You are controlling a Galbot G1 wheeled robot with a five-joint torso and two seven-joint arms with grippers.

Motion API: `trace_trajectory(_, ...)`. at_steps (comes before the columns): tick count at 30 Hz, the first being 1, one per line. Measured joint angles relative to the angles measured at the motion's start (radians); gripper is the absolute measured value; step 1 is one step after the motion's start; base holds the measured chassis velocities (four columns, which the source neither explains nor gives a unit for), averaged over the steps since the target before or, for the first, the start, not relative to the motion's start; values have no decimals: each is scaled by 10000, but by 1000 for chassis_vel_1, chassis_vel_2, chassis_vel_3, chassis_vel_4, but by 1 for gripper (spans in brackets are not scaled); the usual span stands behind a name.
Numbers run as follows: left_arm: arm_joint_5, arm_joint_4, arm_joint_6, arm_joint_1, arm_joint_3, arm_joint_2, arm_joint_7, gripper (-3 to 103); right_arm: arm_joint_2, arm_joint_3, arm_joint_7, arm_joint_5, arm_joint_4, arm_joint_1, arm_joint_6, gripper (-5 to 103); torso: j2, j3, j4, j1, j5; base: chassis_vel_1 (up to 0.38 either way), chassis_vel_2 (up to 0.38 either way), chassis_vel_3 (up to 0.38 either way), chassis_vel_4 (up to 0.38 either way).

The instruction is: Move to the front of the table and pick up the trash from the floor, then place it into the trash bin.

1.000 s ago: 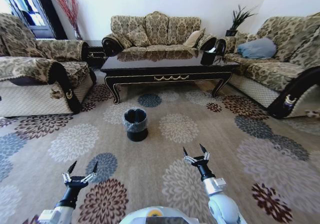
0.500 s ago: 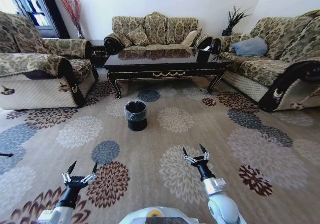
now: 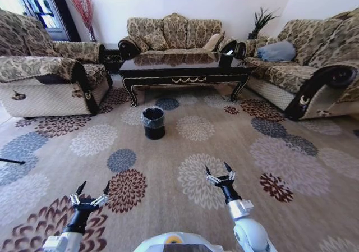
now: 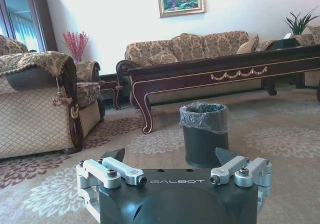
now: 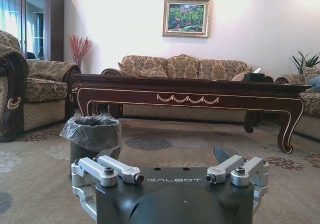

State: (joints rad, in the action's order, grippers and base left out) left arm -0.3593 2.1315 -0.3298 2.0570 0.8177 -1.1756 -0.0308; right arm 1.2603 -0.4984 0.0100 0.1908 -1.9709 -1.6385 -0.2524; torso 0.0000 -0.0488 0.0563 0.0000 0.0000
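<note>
Nearest you, both arms hang low over the floor, a beige carpet patterned with round flower medallions. Your left gripper sits at the lower left of the head view with its fingers spread wide and nothing between them; the left wrist view shows the same gripper splayed open and empty. Your right gripper is a little farther forward on the right, its fingers likewise spread wide apart and holding nothing, as the right wrist view confirms.

Beyond the grippers, well apart from both, the trash bin stands upright on the carpet, a small round black bin lined with a clear plastic bag that folds over its rim. It sits slightly to your left of centre, in front of the bench and clear of it. From the left wrist view the bin lies straight ahead; from the right wrist view it is just past the gripper body.

You cannot make out any trash on the visible carpet from these views.

Farther on, the bench, a long low dark glossy coffee table with curved legs and a gold ornament on its front rail, carries a black box near its right end. Patterned sofas stand behind it and on both sides.
</note>
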Motion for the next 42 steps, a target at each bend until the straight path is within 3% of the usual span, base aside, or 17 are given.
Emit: trace_trajectory(42, 0, 0, 0, 0, 0, 0, 0, 100, 0, 0, 0, 0, 1, 1, -1, 100, 0, 0, -2, 0, -1, 141, -154, -139, 156)
